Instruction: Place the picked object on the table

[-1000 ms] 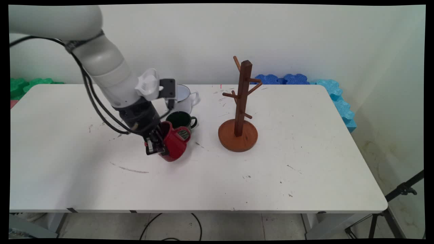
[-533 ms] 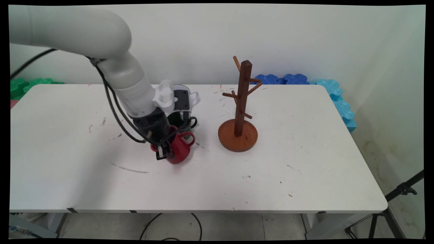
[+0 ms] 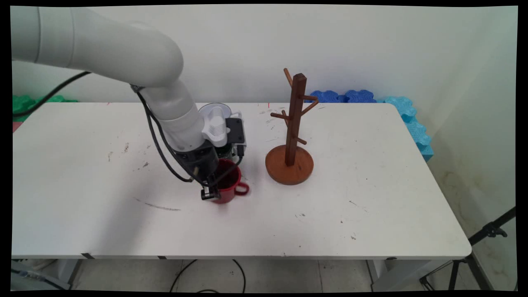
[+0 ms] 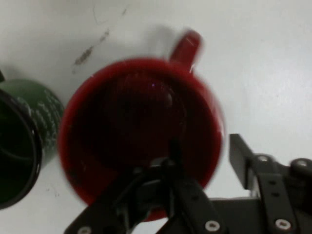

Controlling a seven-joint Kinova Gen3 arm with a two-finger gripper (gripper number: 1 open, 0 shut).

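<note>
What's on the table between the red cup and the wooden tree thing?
Nothing but bare white table. The main view shows the red cup, its handle pointing toward the wooden mug tree, with an empty gap between them.

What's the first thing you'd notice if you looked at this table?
The red mug near the middle of the white table stands upright, and the black gripper has one finger inside it and one outside its rim. To its right stands a brown wooden mug tree with bare pegs. A dark green mug sits close beside the red one, and a white mug is mostly hidden behind the arm.
</note>
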